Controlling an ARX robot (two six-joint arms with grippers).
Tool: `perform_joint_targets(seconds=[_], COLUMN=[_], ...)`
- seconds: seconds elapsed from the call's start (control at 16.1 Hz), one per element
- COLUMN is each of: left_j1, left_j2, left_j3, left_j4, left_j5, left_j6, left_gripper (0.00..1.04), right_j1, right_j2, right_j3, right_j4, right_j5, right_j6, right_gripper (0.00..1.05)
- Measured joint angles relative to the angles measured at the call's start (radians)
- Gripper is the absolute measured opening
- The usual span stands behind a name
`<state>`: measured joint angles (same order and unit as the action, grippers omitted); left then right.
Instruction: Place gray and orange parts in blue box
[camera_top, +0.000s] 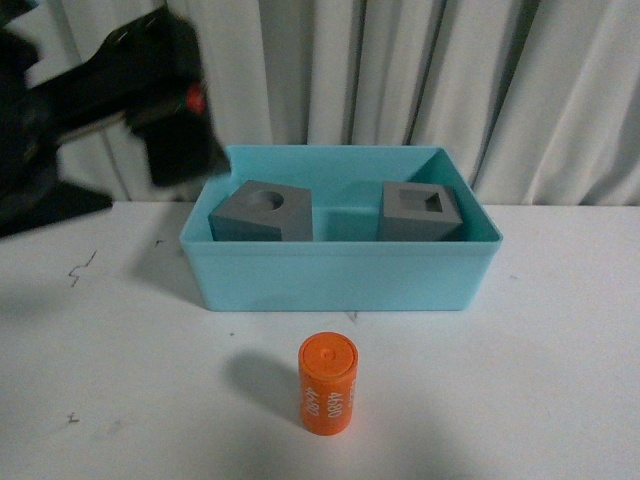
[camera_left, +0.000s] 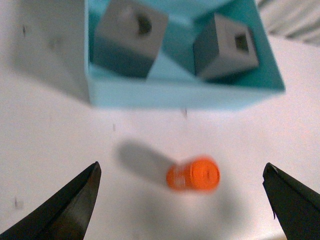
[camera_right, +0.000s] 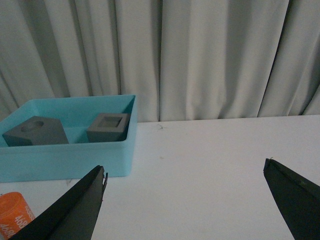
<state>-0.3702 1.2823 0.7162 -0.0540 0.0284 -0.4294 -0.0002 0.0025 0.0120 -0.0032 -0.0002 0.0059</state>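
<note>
Orange cylinder (camera_top: 328, 385) stands upright at the lower middle of the front view, alone on the white table (camera_top: 560, 380), white digits on its side, just in front of the blue box (camera_top: 340, 275). Inside the box sit both gray cubes, the round-hole cube (camera_top: 262, 212) on the left and the square-hole cube (camera_top: 421, 212) on the right. The left arm (camera_top: 120, 80) is a dark blur at the upper left; its fingers cannot be told here. Seen from the left wrist, the left gripper (camera_left: 181, 167) has its fingers (camera_left: 75, 205) spread wide, with the cylinder between them and below, untouched, and the box with both cubes beyond it. Seen from the right wrist, the right gripper (camera_right: 185, 166) is also spread wide and holds nothing; the cylinder shows only as an orange edge near one finger (camera_right: 75, 210), beside the box, with a curtain (camera_right: 210, 55) behind. The cylinder is the one part left to place. It looks light, stiff and smooth, and likely to roll if tipped, so I would pinch it across the curved side at mid-height.
</note>
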Motion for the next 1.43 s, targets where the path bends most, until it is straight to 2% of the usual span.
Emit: perform_joint_targets(seconds=[0.06,0.12,0.25,0.31,0.37,0.43,0.5,0.56,0.62,0.68,0.74,0.93,1.43], left_j1=[-0.008,0.021,0.12,0.174,0.201,0.179,0.168,0.197,0.262,0.346,0.379,0.368,0.37], left_j2=[-0.171,-0.327,-0.636,-0.776,-0.869,-0.958,-1.107,-1.213,-1.226,-1.242,-1.244,-1.276,-1.275], left_j3=[-0.138,-0.235,-0.356,-0.397,-0.411,-0.467,-0.575,-0.66,-0.672,-0.67,-0.672,-0.705,-0.705], left_j4=[-0.094,-0.182,-0.399,-0.525,-0.584,-0.377,-0.177,-0.043,0.043,0.053,0.05,0.051,0.05], left_j5=[0.019,0.013,-0.048,-0.049,-0.056,-0.119,-0.177,-0.188,-0.134,-0.054,-0.046,-0.03,-0.029], left_j6=[-0.021,-0.049,-0.08,-0.088,-0.095,-0.05,0.071,0.19,0.297,0.352,0.382,0.409,0.413], left_gripper=[0.98,0.98,0.98,0.98,0.98,0.93,0.82,0.71,0.58,0.47,0.35,0.02,0.02], right_j1=[0.0,0.0,0.0,0.0,0.0,0.0,0.0,0.0,0.0,0.0,0.0,0.0,0.0], right_j2=[0.0,0.0,0.0,0.0,0.0,0.0,0.0,0.0,0.0,0.0,0.0,0.0,0.0], right_j3=[0.0,0.0,0.0,0.0,0.0,0.0,0.0,0.0,0.0,0.0,0.0,0.0,0.0], right_j4=[0.0,0.0,0.0,0.0,0.0,0.0,0.0,-0.002,0.0,0.0,-0.001,0.0,0.0], right_j5=[0.0,0.0,0.0,0.0,0.0,0.0,0.003,0.003,-0.001,0.0,0.0,0.0,0.0], right_j6=[0.0,0.0,0.0,0.0,0.0,0.0,0.0,0.0,0.0,0.0,0.0,0.0,0.0], right_gripper=[0.98,0.98,0.98,0.98,0.98,0.98,0.98,0.98,0.98,0.98,0.98,0.98,0.98])
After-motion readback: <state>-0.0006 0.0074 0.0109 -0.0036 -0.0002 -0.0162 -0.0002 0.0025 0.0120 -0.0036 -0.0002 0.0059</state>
